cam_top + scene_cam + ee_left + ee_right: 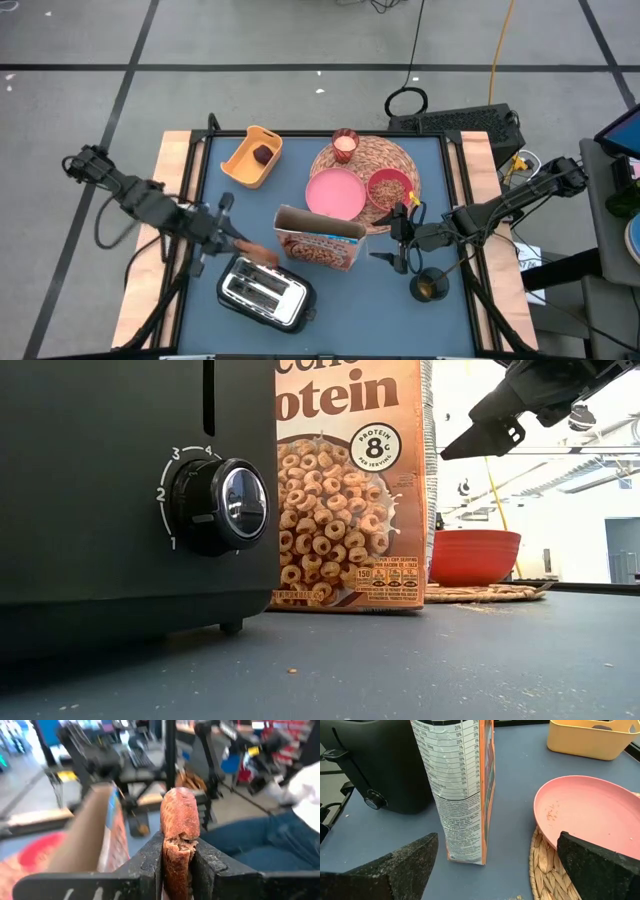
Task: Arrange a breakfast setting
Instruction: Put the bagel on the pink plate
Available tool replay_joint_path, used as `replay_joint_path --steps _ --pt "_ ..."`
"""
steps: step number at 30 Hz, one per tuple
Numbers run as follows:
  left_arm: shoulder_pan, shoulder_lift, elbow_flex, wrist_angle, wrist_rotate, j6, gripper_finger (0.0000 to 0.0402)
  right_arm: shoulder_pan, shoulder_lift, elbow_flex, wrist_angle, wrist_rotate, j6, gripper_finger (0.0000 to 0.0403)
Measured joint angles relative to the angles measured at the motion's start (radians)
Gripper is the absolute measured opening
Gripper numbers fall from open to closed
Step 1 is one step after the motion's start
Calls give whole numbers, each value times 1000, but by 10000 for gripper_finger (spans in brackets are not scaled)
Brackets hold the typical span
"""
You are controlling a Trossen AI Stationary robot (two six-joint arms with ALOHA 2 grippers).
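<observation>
My left gripper (238,243) is shut on a brown bagel piece (257,251) above the far left corner of the silver and black toaster (262,291). My right gripper (400,238) hangs open and empty just right of the upright brown cereal box (320,242), near the woven straw mat (385,155). The pink plate (335,192), the red bowl (388,187) holding cereal and the small glass (345,145) rest on the mat. The dark red fruit (262,154) lies in a yellow bin (245,165). I see no spoon plainly. My left gripper pinches the bagel piece between its two fingers (149,862), one on each of its sides. The rounded brown end (179,812) sticks out past the fingertips. The bagel piece is lifted clear, above the toaster.
The toaster (100,490) stands at the near edge, close in front of the cereal box (350,490). A small black round holder (430,286) sits near the right edge. In the right wrist view the box (465,790) and plate (590,810) lie ahead between my fingers.
</observation>
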State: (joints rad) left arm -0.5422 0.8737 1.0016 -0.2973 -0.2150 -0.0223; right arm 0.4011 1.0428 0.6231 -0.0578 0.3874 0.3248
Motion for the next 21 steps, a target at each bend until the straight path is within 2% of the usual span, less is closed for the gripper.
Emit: replay_joint_path --steps 5,11,18,21 --pt "80 -44 0 83 0 28 69 0 0 0 0 0 0 396" --pt "231 -59 0 132 1 35 69 0 0 0 0 0 0 396" --pt "433 -22 1 226 7 53 69 0 0 0 0 0 0 396" --pt "531 10 1 298 46 29 69 0 0 0 0 0 0 396"
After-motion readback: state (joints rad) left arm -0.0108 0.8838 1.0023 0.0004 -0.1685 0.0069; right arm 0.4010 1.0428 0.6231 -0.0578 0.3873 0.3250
